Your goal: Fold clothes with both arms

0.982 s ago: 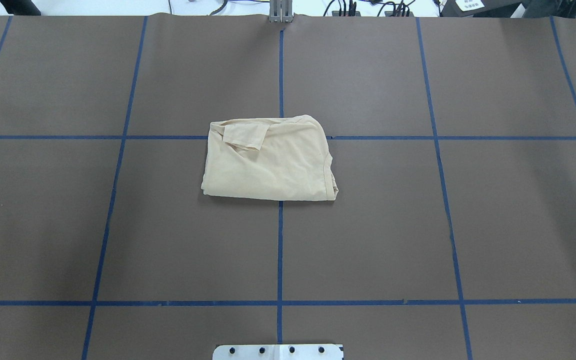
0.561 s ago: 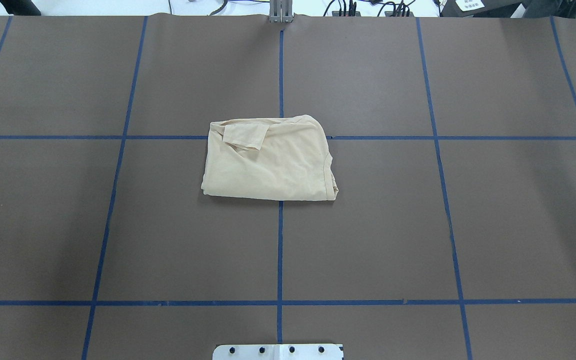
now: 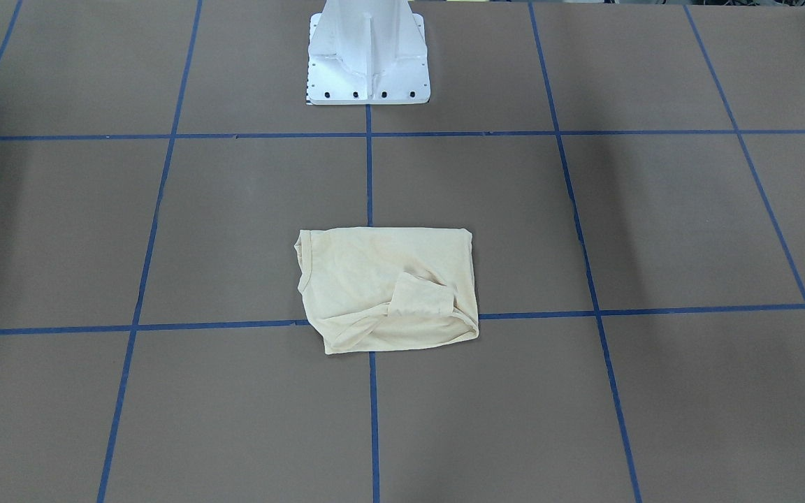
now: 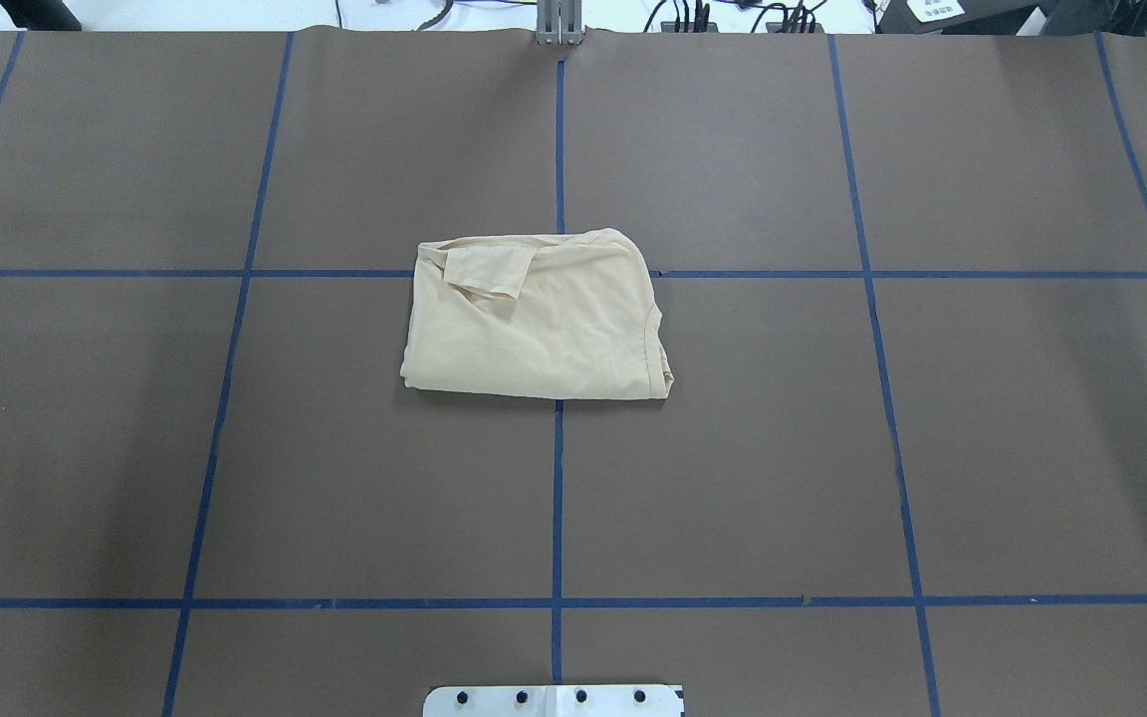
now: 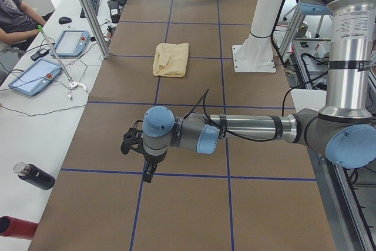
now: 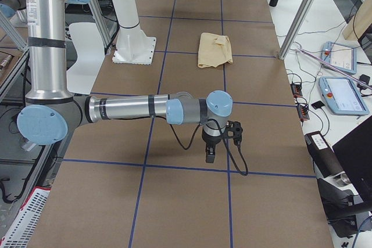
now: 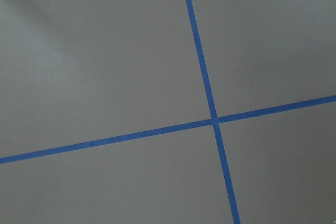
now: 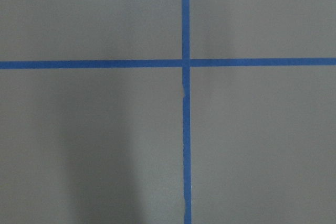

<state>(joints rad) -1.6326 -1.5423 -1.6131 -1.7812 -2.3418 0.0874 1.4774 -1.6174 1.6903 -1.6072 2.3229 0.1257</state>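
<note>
The cream-yellow T-shirt [image 4: 534, 324] lies folded into a compact rectangle at the table's middle, with a sleeve end lying on top. It also shows in the front-facing view [image 3: 388, 290] and in both side views [image 5: 171, 59] [image 6: 215, 49]. No print or label shows. My left gripper [image 5: 148, 171] hangs over the table far from the shirt, near the table's left end. My right gripper [image 6: 210, 154] hangs likewise near the right end. Both show only in side views, so I cannot tell whether they are open or shut. Both wrist views show only tabletop.
The brown table [image 4: 733, 448] carries a blue tape grid [image 7: 213, 119] [image 8: 185, 63]. The white pedestal base [image 3: 367, 63] stands at the robot's edge. Tablets [image 5: 34, 76], a black bottle [image 5: 35, 176] and a seated person [image 5: 14, 13] are on the operators' side.
</note>
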